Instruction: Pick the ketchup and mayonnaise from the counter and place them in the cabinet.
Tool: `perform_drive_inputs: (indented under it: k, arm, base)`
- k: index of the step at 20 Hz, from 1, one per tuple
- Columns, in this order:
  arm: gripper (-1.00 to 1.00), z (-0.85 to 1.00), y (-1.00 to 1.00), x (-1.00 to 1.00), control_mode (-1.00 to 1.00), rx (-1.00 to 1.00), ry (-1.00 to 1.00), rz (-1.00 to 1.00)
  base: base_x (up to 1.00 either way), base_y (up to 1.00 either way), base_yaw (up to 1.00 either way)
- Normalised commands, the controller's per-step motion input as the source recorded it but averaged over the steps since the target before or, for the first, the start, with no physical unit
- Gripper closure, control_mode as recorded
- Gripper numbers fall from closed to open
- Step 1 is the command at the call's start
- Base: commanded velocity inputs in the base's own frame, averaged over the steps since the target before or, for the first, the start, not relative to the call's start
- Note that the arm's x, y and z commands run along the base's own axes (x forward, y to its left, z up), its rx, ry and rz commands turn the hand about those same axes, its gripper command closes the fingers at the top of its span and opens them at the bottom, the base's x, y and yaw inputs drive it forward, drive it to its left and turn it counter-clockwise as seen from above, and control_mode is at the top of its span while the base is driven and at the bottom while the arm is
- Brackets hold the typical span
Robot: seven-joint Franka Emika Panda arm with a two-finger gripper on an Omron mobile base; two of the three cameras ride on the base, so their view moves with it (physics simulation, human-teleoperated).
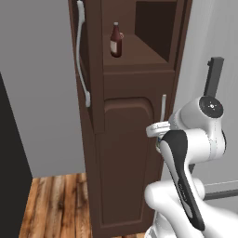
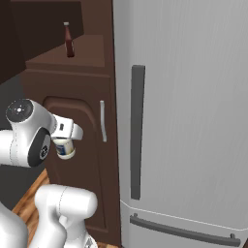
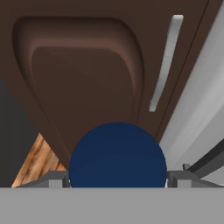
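The mayonnaise (image 2: 64, 147) is in my gripper (image 2: 65, 145). I see a short white jar with a dark band hanging under the white hand in the right base view. In the hand view its round dark blue lid (image 3: 117, 155) sits between the 2 fingers (image 3: 52, 179), which press on it from both sides. So the gripper is clamped on the jar and the jar is up in the air, in front of the cabinet (image 1: 125, 153).

The ketchup (image 1: 116, 41) stands upright in the open niche (image 1: 148, 42) at the top of the cabinet. It is a small dark red bottle with a pale cap. It sits near the front edge of the niche floor, toward the left side. I see it in the right base view too (image 2: 69, 40).

The cabinet is tall, narrow and dark brown. Its lower door (image 3: 83, 74) has an arched panel and looks shut. A silver bar handle (image 3: 165, 61) runs down its right edge. The jar is held at about the height of that handle, well below the niche.

A grey fridge (image 2: 189, 121) with a long dark handle (image 2: 137, 131) stands just to the right of the cabinet. A wood floor (image 1: 56, 204) shows at the bottom left. My white arm (image 1: 186, 158) bends up in front of the cabinet door.
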Motion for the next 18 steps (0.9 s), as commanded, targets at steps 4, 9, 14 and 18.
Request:
perform_drive_inputs:
  k: [4,9,14,18]
  arm:
    - [1.00,0.00,0.00,0.00,1.00,0.00,0.00,0.00]
    - [1.00,0.00,0.00,0.00,1.00,0.00,0.00,0.00]
    - [1.00,0.00,0.00,0.00,1.00,0.00,0.00,0.00]
    - [1.00,0.00,0.00,0.00,1.00,0.00,0.00,0.00]
  base:
    - [0.30,0.13,0.00]
    - [0.25,0.09,0.00]
    - [0.13,0.03,0.00]
    - [0.20,0.00,0.00]
